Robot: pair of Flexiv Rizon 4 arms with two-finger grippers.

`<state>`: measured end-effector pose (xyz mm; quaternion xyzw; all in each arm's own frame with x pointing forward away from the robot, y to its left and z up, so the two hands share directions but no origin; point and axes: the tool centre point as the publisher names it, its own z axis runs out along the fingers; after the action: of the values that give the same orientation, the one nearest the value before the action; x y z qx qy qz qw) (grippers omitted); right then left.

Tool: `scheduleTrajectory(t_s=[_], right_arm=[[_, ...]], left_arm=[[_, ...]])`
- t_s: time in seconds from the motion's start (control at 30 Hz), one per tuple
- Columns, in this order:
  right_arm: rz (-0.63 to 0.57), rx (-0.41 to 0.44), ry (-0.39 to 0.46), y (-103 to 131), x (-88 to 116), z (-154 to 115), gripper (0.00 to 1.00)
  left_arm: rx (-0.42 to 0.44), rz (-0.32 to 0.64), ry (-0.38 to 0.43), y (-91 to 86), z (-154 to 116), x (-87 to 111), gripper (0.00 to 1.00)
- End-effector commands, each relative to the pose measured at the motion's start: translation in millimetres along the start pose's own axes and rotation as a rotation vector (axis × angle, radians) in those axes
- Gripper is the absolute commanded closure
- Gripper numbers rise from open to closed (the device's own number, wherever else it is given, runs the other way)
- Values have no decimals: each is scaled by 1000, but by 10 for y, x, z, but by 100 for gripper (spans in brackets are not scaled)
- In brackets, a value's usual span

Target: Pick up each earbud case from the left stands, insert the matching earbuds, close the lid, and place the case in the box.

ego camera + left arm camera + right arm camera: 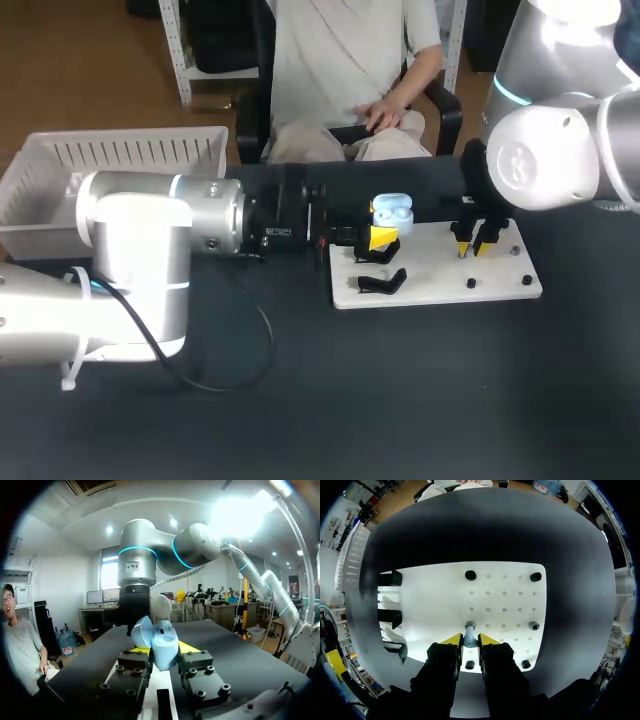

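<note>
left gripper [165, 652] pinches the open blue case [159, 641], lid up, over the far left edge of the white board [440, 285]. right gripper [470, 642] is down on the board's right side, jaws nipped onto a small grey earbud [469, 628]. box [120, 160] sits far left.

The earbud case [392, 212] is light blue. The left gripper [383, 238] has bright yellow tips on black. The table [420, 400] is black all over. The board [440, 285] on it is white, with rows of little dots and a few black knobs [470, 575]. The stands [382, 283] are black. The basket [130, 150] is white, with thin bars like stripes. The left arm [140, 260] is silver and white with a thin blue ring.
</note>
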<state>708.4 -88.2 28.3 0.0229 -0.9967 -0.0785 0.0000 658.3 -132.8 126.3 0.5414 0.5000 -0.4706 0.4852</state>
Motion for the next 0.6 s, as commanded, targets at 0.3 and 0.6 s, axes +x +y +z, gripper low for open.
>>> scheduleTrajectory(t_s=[0.3, 0.6], right_arm=[[24, -65, -18, -29, 106, -326, 100], [56, -120, -51, -81, 226, -885, 100]], left_arm=[[-10, 4, -2, -22, 6, 4, 100], [-10, 4, -2, -22, 6, 4, 100]])
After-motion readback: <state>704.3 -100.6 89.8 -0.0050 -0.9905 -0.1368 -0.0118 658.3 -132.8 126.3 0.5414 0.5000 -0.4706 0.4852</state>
